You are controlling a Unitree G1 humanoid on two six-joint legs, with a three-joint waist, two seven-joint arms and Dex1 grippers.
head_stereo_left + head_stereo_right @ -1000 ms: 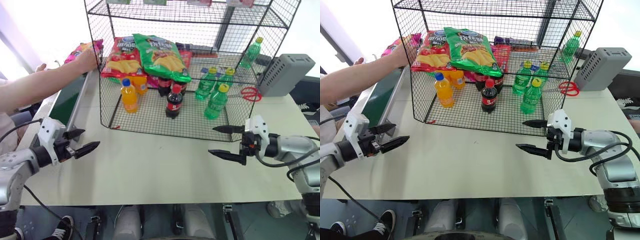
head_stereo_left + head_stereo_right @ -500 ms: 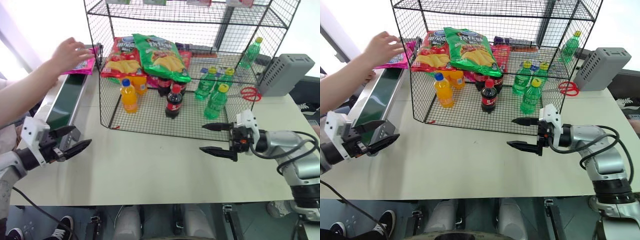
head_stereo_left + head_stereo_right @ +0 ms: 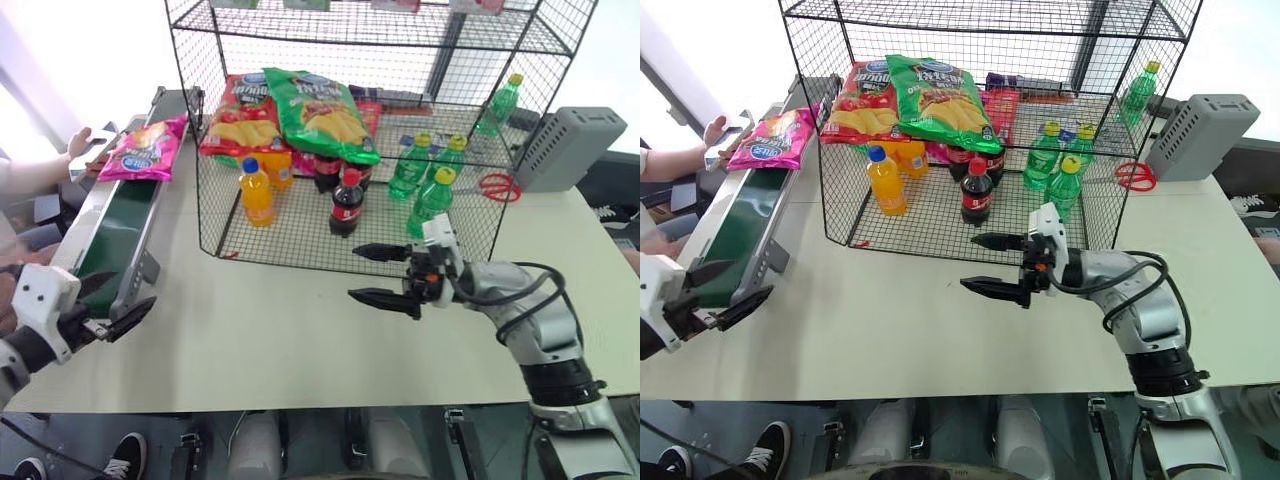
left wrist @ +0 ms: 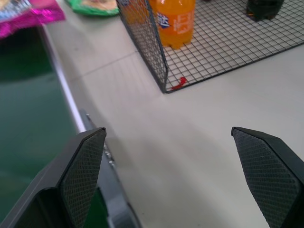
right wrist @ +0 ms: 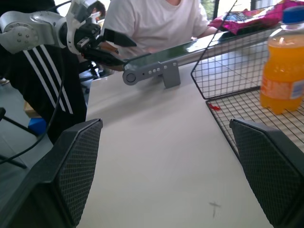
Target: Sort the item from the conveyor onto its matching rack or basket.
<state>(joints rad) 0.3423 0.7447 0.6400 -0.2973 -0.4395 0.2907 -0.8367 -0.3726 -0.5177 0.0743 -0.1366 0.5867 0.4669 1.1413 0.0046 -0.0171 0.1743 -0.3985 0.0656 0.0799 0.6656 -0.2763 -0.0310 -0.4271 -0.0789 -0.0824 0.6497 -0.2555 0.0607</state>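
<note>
Lying flat on the far end of the green conveyor [image 3: 115,225] is the magenta chip bag [image 3: 143,150], beside the black wire rack [image 3: 330,140]. Both the left end effector [image 3: 112,303] and right end effector [image 3: 372,274] hover over the worktop [image 3: 290,340], fingers spread and empty.

The pale bench [image 3: 300,340] carries a black wire rack [image 3: 370,215]. Left of the rack runs the green conveyor [image 3: 115,235]; right of it lie red scissors [image 3: 497,187] and a grey slotted box [image 3: 570,148].
</note>
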